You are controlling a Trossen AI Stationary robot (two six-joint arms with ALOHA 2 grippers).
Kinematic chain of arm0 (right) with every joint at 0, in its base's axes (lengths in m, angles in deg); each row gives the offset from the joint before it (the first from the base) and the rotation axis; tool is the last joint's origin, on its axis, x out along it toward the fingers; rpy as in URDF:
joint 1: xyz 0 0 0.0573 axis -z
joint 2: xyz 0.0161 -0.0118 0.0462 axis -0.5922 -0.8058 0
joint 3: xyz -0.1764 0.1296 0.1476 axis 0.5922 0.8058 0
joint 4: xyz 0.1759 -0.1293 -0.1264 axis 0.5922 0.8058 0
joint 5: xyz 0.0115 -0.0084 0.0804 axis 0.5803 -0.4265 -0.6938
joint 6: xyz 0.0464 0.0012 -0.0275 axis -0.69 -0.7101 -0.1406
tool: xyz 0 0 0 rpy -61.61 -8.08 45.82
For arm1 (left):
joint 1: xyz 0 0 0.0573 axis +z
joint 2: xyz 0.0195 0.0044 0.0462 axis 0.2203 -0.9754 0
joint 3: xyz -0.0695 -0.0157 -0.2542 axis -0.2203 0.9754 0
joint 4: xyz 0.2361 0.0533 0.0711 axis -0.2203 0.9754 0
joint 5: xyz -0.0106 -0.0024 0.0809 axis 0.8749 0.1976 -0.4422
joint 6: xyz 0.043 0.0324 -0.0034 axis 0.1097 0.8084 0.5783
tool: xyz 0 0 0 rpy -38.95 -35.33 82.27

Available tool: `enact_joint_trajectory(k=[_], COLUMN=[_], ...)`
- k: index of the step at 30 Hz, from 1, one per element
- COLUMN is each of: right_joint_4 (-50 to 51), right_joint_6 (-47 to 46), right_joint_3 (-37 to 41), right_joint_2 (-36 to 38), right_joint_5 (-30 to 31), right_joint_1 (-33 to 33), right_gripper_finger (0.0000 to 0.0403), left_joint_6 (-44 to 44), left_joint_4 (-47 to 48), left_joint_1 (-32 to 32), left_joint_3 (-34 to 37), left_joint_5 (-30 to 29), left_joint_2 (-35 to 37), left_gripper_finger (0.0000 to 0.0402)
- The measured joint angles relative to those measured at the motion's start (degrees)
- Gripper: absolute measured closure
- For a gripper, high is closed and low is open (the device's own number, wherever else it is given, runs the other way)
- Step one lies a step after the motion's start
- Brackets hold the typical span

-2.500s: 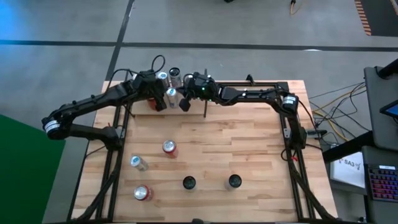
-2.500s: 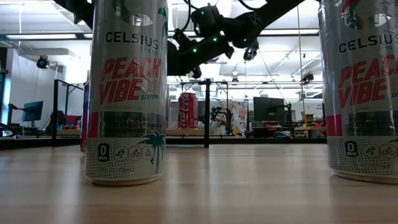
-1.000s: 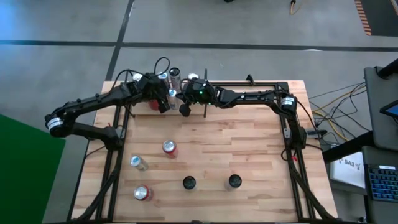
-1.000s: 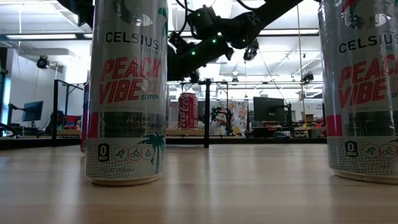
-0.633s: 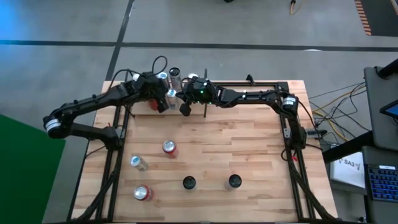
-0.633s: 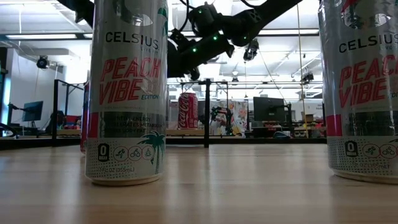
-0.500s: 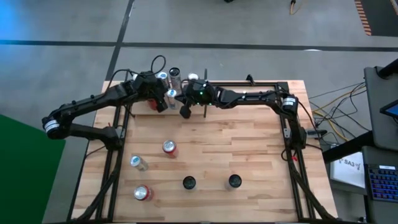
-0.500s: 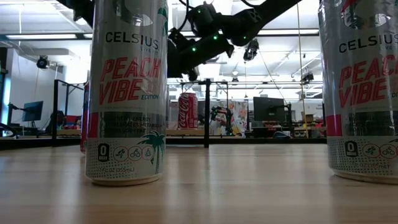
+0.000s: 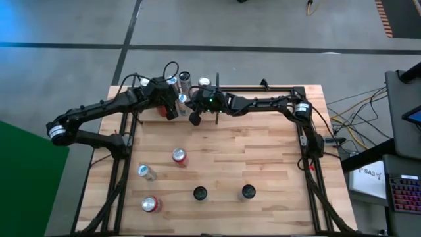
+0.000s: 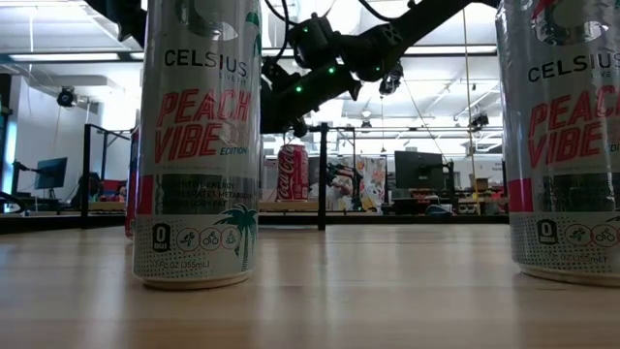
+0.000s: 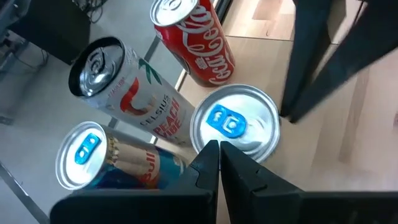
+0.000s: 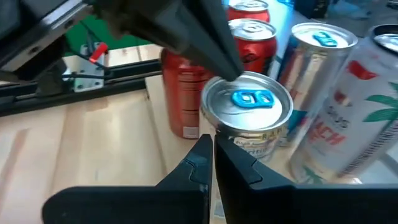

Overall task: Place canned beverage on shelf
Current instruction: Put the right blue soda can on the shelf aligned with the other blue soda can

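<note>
At the far edge of the desk (image 9: 263,158), both arms are crowding the shelf (image 9: 256,88). Left fingers (image 11: 219,155) and right fingers (image 12: 208,149), all pinched shut and empty, are hovering just over a blue-tabbed can (image 11: 235,126) (image 12: 249,115); a nudge could be toppling neighbours.
</note>
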Motion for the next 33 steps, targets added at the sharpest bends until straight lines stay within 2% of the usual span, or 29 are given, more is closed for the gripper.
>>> enact_joint_trajectory(k=[6,25,27,31,33], right_joint_4=[0.0,2.7,4.7,8.2,10.1], right_joint_6=[0.6,1.2,1.7,4.0,5.4], right_joint_3=[0.0,0.0,0.0,0.0,0.0], right_joint_2=[0.0,1.0,2.0,4.7,6.1], right_joint_5=[2.8,2.8,2.8,2.3,2.2], right_joint_1=[0.4,1.3,1.3,1.2,1.1], right_gripper_finger=[0.0394,0.0394,0.0394,0.0394,0.0394], left_joint_6=[-2.6,-6.0,-5.8,-4.6,-3.5], left_joint_4=[1.3,2.2,2.3,2.5,4.3], left_joint_1=[-0.3,-0.6,-0.8,-1.5,-2.1], left_joint_3=[0.0,-3.5,-3.5,-3.5,-3.5], left_joint_5=[0.0,0.2,2.2,10.4,11.9], left_joint_2=[0.2,1.4,2.0,2.4,2.5], left_gripper_finger=[0.0402,0.0402,0.0402,0.0402,0.0402])
